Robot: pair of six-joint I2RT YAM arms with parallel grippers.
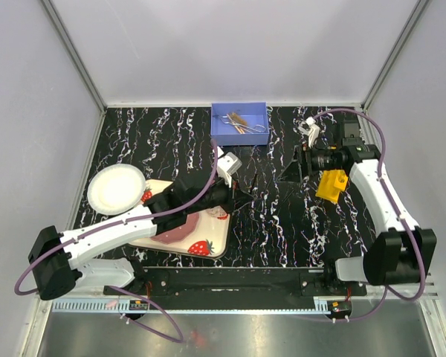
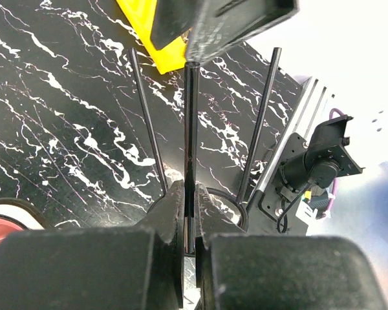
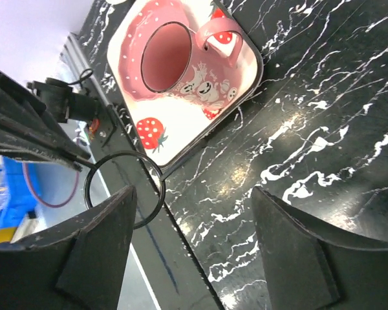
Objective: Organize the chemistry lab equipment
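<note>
Two tools over black white-veined stone worktop (image 1: pixel 275 223). Left tool (image 2: pixel 189 194) pinching thin dark leg of tripod stand above worktop, near middle. Right tool (image 3: pixel 193 194) spread wide, just beside long yellow holed rack (image 1: pixel 331 184).

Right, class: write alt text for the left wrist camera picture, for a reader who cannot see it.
The left hand is shut on a thin dark tripod stand leg that points away over a black, white-veined table. Two more thin dark legs fan out either side of it, and a corner of the yellow rack shows at the top edge.
</note>
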